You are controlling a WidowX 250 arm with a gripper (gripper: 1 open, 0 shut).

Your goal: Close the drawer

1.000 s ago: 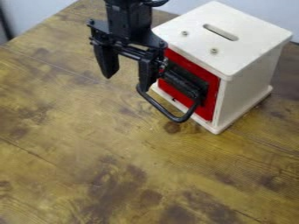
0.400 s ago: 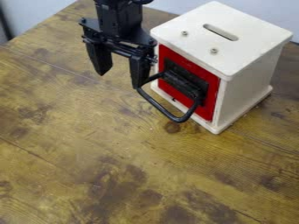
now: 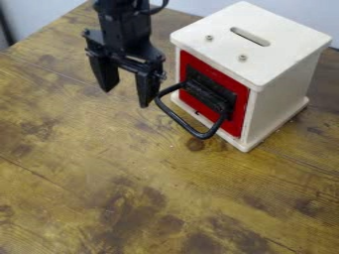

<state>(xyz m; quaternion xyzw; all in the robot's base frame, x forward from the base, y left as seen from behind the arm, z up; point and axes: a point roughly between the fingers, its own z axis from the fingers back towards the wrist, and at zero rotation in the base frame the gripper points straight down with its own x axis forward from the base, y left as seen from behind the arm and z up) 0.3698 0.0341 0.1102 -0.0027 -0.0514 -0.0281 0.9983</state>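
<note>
Camera view, gripper: we see the black gripper (image 3: 123,83) hanging over the table to the left of the cube, its two fingers (image 3: 102,73) pointing downward and spread apart with a clear gap between them; we see nothing held between them

Camera view, arm: we see the dark arm (image 3: 122,18) come down from the top edge of the frame, upright above the gripper

Camera view, drawer: we find the red drawer (image 3: 212,91) seated in the front face of the cream-white cube (image 3: 259,60), its black front panel (image 3: 212,97) facing left and toward us; we cannot tell whether it sits fully flush with the cube

Camera view, handle: we see the large black loop handle (image 3: 183,113) jutting out from the panel toward the lower left, low over the table; the gripper's right-hand finger stands just beside the upper end of the loop, and we cannot tell whether they touch

Camera view, cube: we see it standing on the right side of the table, with a slot (image 3: 249,36) in its top and two small metal screws near the slot

Camera view, table: we see a worn wooden table (image 3: 106,189) with dark stains, filling most of the frame
</note>
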